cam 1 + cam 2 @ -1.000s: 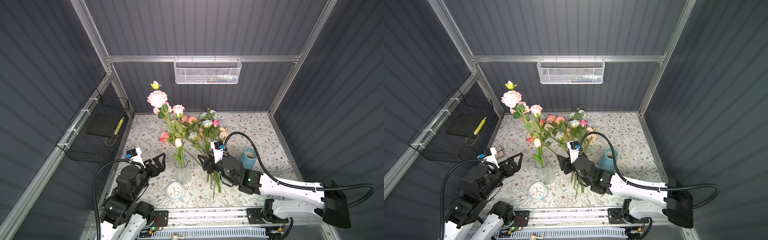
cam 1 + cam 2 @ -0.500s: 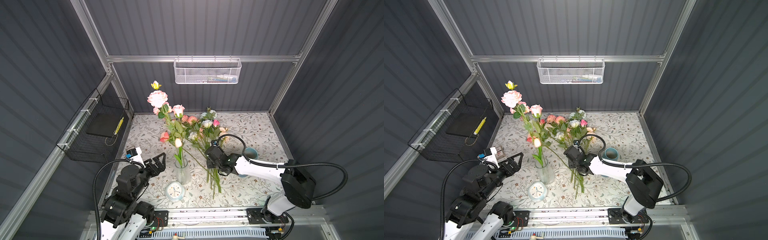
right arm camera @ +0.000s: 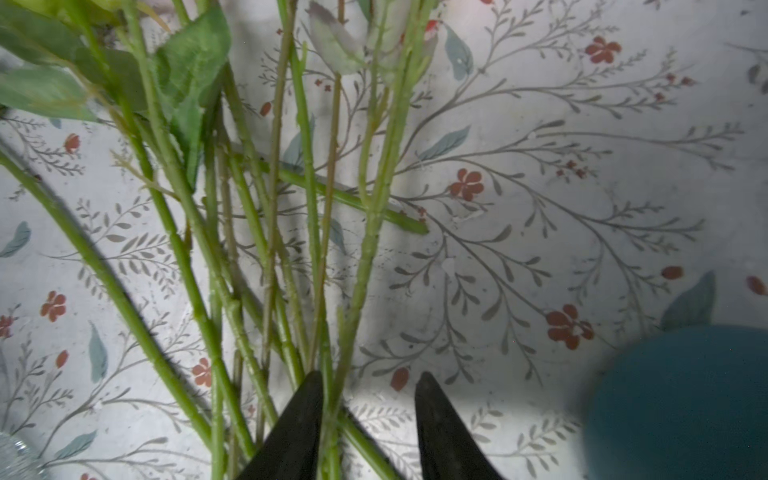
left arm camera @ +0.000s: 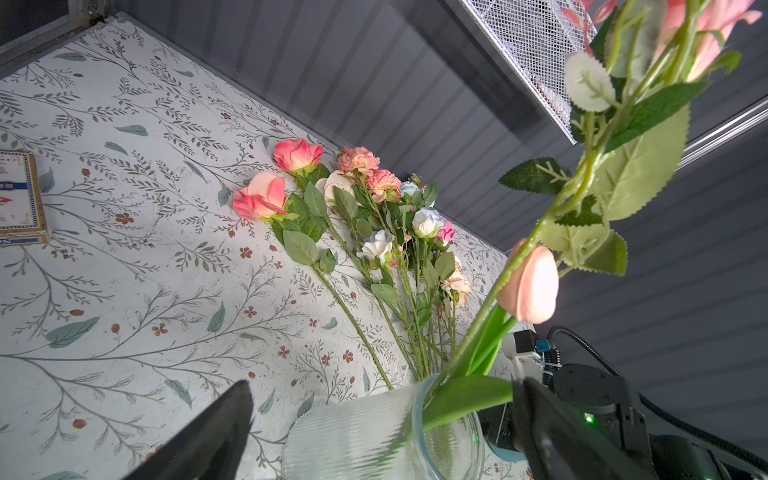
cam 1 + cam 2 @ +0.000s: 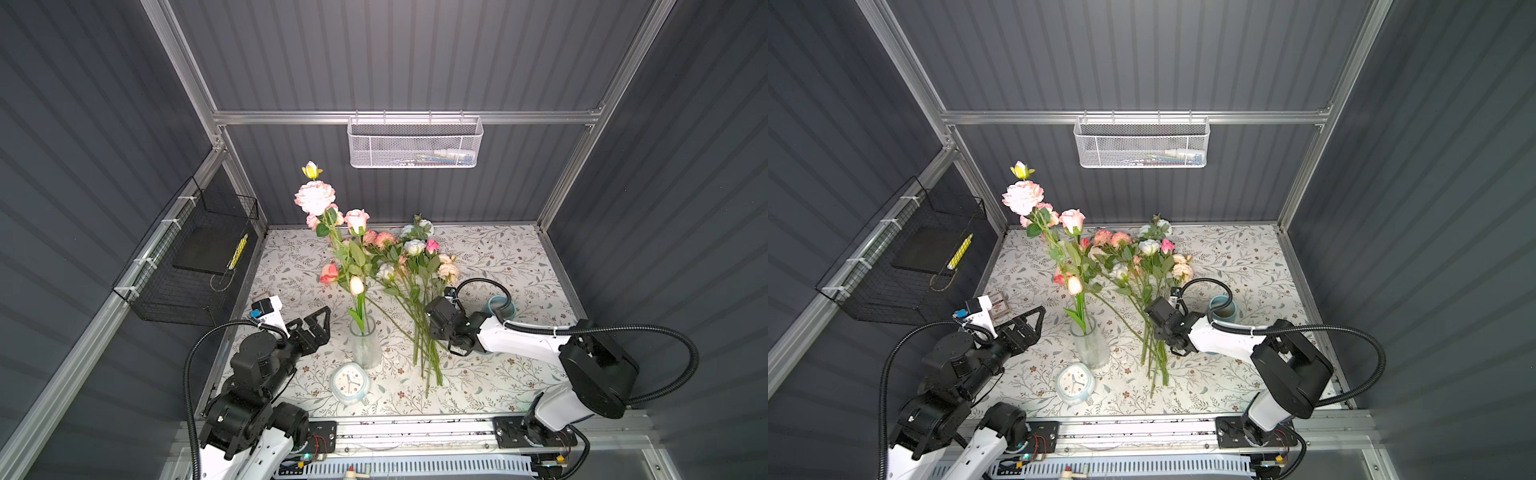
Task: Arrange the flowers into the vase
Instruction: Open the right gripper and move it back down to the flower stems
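Observation:
A ribbed clear glass vase [image 5: 365,349] [image 5: 1090,345] [image 4: 374,436] stands front centre. It holds tall pink and coral flowers [image 5: 315,197] [image 4: 530,286]. More flowers [image 5: 415,266] [image 5: 1142,266] [image 4: 374,208] lie in a loose bunch on the cloth to its right. Their stems [image 3: 270,249] fan toward the front. My right gripper [image 3: 368,384] [image 5: 430,332] is low over those stems, jaws apart, with two thin stems against the inner side of one finger. My left gripper [image 5: 318,322] [image 4: 384,384] hangs wide open just left of the vase, touching nothing.
A teal cup [image 5: 503,307] [image 3: 685,395] stands right behind my right wrist. A pale alarm clock [image 5: 350,382] lies in front of the vase. A small printed box [image 4: 18,199] sits at the left edge. Wire baskets hang on the back wall [image 5: 415,143] and the left wall [image 5: 195,266].
My right arm has moved its elbow in to the left, and its gripper has come down onto the loose stems. The left arm, vase and flowers have not moved.

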Tool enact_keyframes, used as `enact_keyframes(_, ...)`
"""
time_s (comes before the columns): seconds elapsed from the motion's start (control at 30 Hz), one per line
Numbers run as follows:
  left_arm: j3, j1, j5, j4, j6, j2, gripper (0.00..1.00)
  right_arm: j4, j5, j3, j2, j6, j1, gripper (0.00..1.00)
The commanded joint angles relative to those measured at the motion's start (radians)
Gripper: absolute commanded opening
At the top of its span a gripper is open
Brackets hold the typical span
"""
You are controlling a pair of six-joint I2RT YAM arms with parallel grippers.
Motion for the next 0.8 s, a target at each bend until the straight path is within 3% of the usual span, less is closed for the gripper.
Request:
enact_keyframes(0.0, 0.008, 0.002, -0.012, -0.022, 0.027, -0.017, 1.00, 0.001, 0.049, -0.029, -0.034, 0.019, -0.020, 0.40)
enact_keyframes(0.6, 0.007, 0.002, -0.017, -0.033, 0.033, -0.028, 1.00, -0.062, 0.205, -0.103, -0.094, -0.033, -0.115, 0.37)
enact_keyframes(0.77, 0.009, 0.002, -0.017, -0.035, 0.034, -0.027, 1.00, -0.054, 0.178, -0.135, -0.142, -0.044, -0.175, 0.38)
